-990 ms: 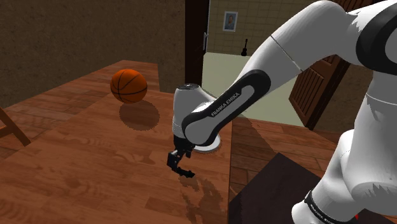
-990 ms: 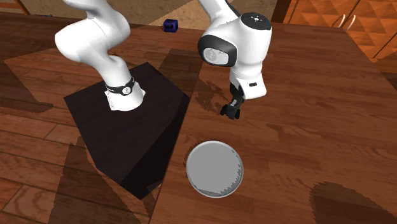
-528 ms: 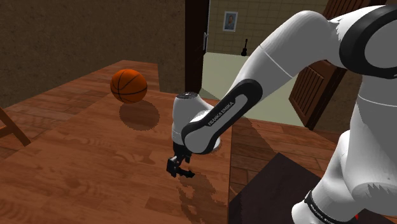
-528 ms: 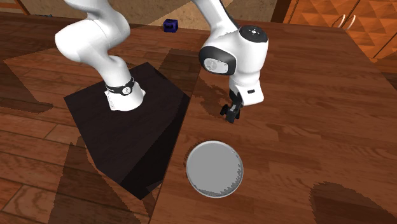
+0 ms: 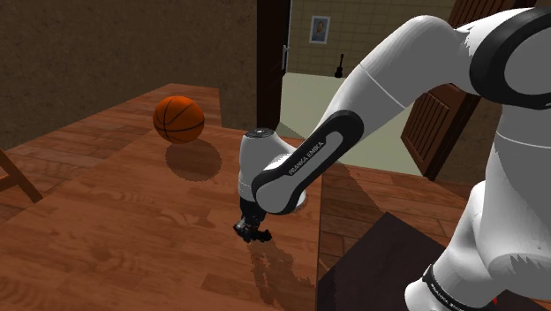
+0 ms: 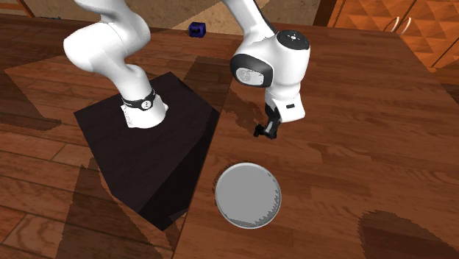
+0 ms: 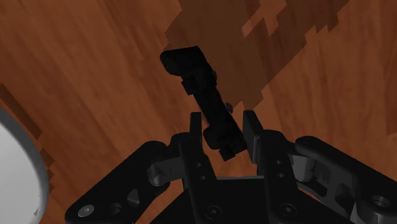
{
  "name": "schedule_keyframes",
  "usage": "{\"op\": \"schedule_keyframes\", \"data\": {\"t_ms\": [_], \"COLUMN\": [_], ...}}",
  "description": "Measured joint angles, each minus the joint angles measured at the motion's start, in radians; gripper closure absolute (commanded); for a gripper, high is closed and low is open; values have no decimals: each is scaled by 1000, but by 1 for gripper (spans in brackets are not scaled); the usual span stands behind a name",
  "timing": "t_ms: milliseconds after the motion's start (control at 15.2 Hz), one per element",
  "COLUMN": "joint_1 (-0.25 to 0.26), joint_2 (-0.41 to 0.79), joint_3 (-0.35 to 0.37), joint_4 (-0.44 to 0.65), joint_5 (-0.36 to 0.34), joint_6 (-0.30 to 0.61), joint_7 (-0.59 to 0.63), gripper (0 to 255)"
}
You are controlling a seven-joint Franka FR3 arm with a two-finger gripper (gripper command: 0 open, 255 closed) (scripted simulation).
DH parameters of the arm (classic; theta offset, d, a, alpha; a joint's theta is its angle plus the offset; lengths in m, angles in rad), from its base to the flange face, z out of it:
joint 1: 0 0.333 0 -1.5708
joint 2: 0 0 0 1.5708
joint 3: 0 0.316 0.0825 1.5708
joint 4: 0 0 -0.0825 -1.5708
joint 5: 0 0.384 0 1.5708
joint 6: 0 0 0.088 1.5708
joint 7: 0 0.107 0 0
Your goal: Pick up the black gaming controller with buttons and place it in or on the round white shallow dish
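Note:
In the wrist view the black gaming controller (image 7: pixel 194 70) lies on the wooden table (image 7: pixel 95 76), one end sticking out beyond my fingertips. My gripper (image 7: pixel 224 130) is shut on its near end, and both fingers (image 7: pixel 197 130) press against it. In the shoulder view the gripper (image 5: pixel 252 231) sits low at the table surface, pointing down. The round white shallow dish (image 6: pixel 248 195) lies on the table a short way from the gripper (image 6: pixel 265 132), toward the second exterior view's bottom. Its rim (image 7: pixel 19 172) shows beside the hand in the wrist view.
An orange basketball (image 5: pixel 179 118) rests at the far end of the table. The dark stand (image 6: pixel 147 162) adjoins the table's edge beside the dish. A small blue object (image 6: pixel 196 29) lies on the floor behind the stand. A chair leg (image 5: pixel 18 177) stands at the shoulder view's left.
The hand came down a little over the controller, then the fingers went from wide apart to closed on it. The dish and the ball stayed put.

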Motion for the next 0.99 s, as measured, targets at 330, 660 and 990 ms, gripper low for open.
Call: {"op": "schedule_keyframes", "data": {"t_ms": [330, 660, 990], "joint_1": [-1, -1, -5], "joint_2": [-1, -15, -69], "joint_3": [0, 2, 7], "joint_4": [1, 2, 7], "joint_5": [0, 3, 15], "joint_6": [2, -16, -75], "joint_7": [-1, 0, -5], "gripper": [255, 255, 255]}}
